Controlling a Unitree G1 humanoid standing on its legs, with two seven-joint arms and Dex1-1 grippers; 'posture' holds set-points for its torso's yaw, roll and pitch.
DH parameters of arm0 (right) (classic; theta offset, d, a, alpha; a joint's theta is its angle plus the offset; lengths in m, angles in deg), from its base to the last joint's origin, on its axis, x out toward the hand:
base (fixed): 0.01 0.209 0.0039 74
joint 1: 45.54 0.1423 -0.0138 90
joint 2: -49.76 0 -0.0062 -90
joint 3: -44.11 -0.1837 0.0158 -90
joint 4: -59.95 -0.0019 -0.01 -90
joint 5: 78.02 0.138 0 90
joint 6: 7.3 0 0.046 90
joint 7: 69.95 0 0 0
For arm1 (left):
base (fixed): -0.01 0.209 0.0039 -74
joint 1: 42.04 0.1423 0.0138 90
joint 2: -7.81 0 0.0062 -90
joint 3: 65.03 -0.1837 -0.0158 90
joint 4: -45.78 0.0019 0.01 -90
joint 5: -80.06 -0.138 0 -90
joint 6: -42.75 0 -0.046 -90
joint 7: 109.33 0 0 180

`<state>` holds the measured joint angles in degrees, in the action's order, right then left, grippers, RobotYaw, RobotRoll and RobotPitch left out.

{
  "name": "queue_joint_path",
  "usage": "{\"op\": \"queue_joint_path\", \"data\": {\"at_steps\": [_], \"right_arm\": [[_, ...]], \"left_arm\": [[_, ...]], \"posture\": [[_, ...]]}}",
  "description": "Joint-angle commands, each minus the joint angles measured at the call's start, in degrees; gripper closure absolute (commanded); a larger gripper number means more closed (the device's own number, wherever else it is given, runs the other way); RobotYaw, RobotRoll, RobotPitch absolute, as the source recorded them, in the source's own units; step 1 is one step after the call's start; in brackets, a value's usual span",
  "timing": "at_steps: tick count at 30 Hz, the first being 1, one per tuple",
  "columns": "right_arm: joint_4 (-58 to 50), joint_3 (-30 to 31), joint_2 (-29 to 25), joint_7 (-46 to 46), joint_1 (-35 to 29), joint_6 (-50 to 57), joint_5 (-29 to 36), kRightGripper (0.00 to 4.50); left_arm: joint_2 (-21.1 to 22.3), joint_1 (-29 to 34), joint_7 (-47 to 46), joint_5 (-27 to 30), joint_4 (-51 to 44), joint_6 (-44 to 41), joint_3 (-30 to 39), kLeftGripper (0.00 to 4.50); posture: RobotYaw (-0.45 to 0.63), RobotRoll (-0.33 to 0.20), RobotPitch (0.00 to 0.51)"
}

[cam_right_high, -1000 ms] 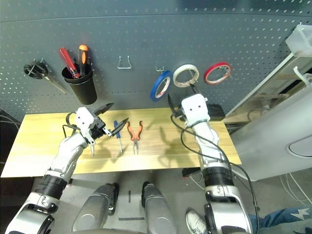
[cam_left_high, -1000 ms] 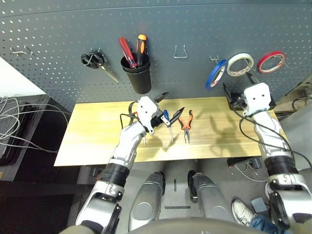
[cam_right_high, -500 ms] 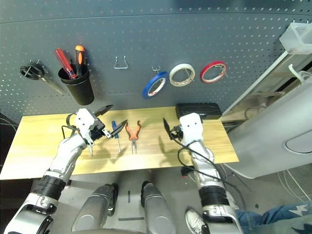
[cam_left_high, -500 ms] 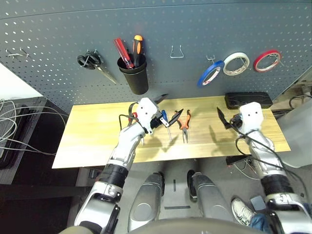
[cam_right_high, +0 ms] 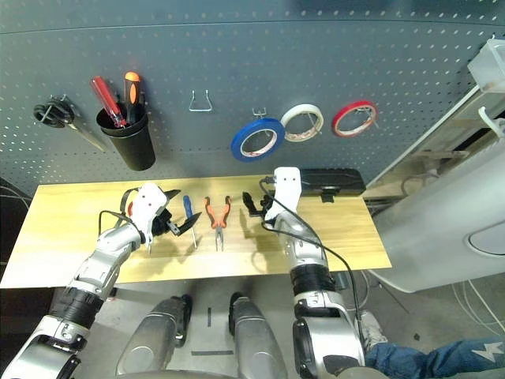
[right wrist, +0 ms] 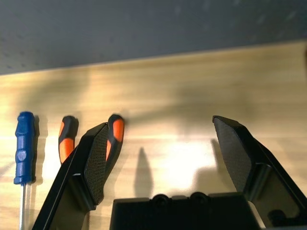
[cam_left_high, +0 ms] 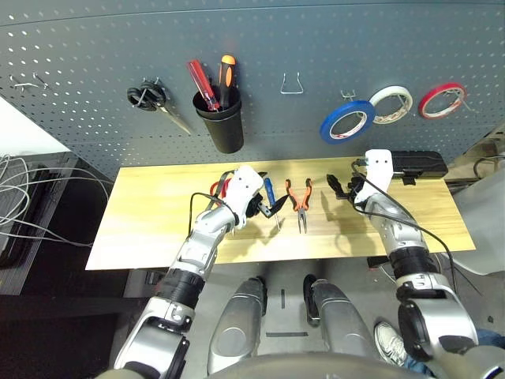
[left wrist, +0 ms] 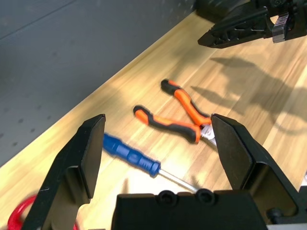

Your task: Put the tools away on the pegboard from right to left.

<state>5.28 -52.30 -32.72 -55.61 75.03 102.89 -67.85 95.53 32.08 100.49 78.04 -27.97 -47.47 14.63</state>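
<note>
A: Right gripper [cam_left_high: 338, 189]?
B: Low over the desk [cam_left_high: 158, 229], just right of the pliers [cam_left_high: 301, 199], pointing toward them. Jaws wide, nothing between. Forearm stretched back toward the desk's right front.

A: Left gripper [cam_left_high: 267, 204]?
B: Low over the desk's middle, beside the screwdriver [cam_left_high: 271, 197], aimed rightward. Jaws wide, empty. Red-handled scissors [cam_left_high: 218, 188] partly hidden behind its wrist.

A: Location of task items?
B: Blue tape ring [cam_left_high: 346, 122] hanging on a pegboard [cam_left_high: 316, 39] hook, left of the white tape ring [cam_left_high: 390, 103] and red tape ring [cam_left_high: 442, 99]. Pliers flat on the desk, handles toward the pegboard. Screwdriver flat just left of them, blue handle toward the pegboard. Scissors on the desk farther left.

A: Other stock on the pegboard?
B: Black cup [cam_left_high: 222, 125] holding two screwdrivers; black-handled scissors [cam_left_high: 154, 101] on a hook to its left; bare wire hook [cam_left_high: 293, 82] between cup and tapes.

A: Changes against a second ago?
B: Right gripper lowered from up by the tape rings down to desk level and shifted left toward the pliers. Left gripper tipped slightly lower, same spot otherwise. Tools on the desk unmoved.
</note>
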Motion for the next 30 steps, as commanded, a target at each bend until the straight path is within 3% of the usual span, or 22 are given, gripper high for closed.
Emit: {"op": "queue_joint_path", "data": {"at_steps": [1, 13, 27, 30], "right_arm": [[2.3, 0.1, 1.0, -1.0, 0.3, 1.9, -0.3, 0.03], [13.0, -0.2, 2.6, -4.1, 5.0, -0.5, -1.6, 0.03], [23.1, -0.9, 4.0, -8.3, 11.6, -1.8, -2.1, 0.03], [24.3, -1.6, 3.9, -9.8, 12.5, -1.1, -1.7, 0.94]], "left_arm": [[0.1, 2.0, -0.6, -0.7, -2.4, -1.1, -0.7, 0.00], [1.4, 7.2, -2.0, -0.2, -8.2, -3.4, 0.0, 0.00], [2.5, 8.9, -2.4, 0.4, -10.0, -4.9, 0.9, 0.00], [2.6, 8.8, -2.4, 0.4, -9.8, -4.9, 1.0, 0.00]], "posture": [[0.16, 0.000, 0.282], [0.22, 0.000, 0.321], [0.25, 0.000, 0.324], [0.25, 0.000, 0.321]]}}
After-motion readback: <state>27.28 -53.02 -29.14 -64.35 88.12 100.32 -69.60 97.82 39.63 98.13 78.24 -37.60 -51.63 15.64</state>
